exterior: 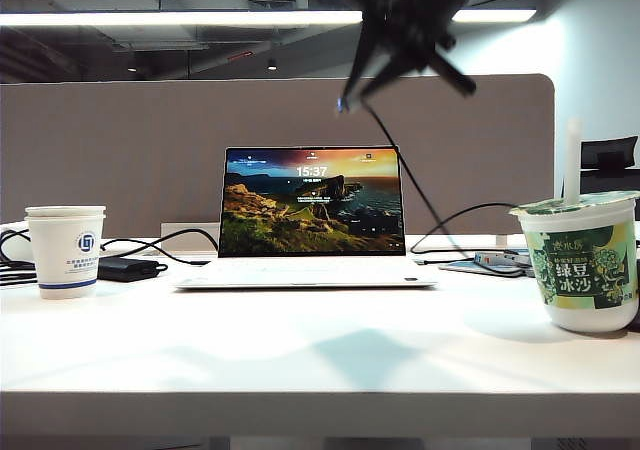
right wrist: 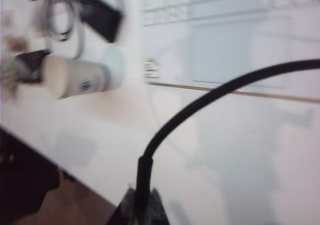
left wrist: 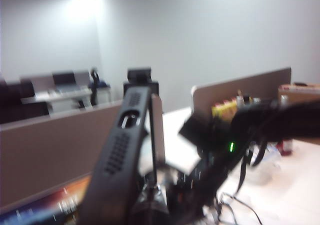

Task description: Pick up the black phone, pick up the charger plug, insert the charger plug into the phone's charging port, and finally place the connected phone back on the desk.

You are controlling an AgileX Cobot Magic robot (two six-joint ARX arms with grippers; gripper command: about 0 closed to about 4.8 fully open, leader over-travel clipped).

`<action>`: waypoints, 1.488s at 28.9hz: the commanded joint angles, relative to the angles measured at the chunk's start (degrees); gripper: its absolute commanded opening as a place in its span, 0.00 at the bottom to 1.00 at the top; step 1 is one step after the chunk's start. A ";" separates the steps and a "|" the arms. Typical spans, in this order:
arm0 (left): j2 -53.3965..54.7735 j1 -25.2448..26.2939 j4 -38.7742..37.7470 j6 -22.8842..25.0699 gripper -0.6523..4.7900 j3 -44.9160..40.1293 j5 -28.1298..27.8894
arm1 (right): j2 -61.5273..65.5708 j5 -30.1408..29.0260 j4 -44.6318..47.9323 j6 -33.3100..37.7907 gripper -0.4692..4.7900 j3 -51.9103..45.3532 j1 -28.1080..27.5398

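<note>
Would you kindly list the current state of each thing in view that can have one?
laptop: lid open, screen lit with a lock screen.
paper cup: upright on the desk.
dessert cup: upright, foil lid on.
black phone: held off the desk in the left gripper.
charger cable: clamped in the right gripper, raised above the desk.

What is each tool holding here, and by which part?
Right tool: shut on the charger plug's black cable, pinched near its end. Left tool: shut on the black phone, gripped at its lower end, raised edge-on above the desk.
</note>
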 commanded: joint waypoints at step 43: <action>20.24 0.11 4.81 3.32 0.11 0.46 33.77 | -21.51 -42.25 13.31 -44.48 0.08 0.13 -0.81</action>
